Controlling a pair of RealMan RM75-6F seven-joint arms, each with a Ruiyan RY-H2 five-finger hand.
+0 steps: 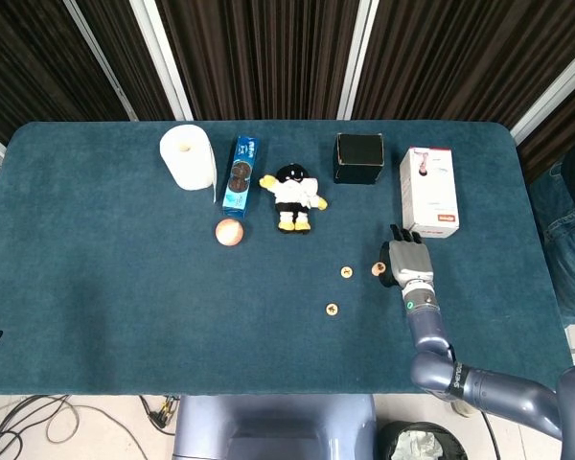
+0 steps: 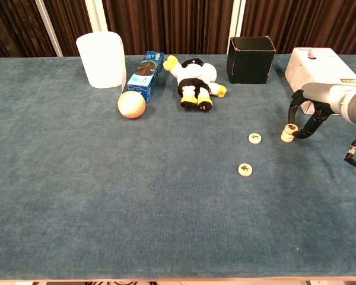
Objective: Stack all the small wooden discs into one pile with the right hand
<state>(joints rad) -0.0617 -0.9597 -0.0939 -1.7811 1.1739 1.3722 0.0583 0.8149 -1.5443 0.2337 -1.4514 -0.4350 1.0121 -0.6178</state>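
Two small wooden discs lie flat and apart on the blue table [image 2: 77, 196], one [image 2: 255, 138] [image 1: 346, 272] further back than the other [image 2: 245, 170] [image 1: 332, 309]. Right of them a third disc [image 2: 291, 127] [image 1: 378, 269] sits tilted on top of a fourth disc [image 2: 286, 137]. My right hand [image 2: 311, 110] [image 1: 408, 262] arches over this small pile from the right. Its curled fingertips [image 2: 298, 134] still pinch the top disc. A fingertip of my left hand shows at the left edge of the head view.
Along the back stand a white paper roll [image 2: 101, 59], a blue biscuit packet [image 2: 146, 74], a plush toy [image 2: 196, 80], a black box [image 2: 251, 59] and a white carton [image 2: 317, 68] just behind my right hand. A peach ball [image 2: 131, 104] lies left of centre.
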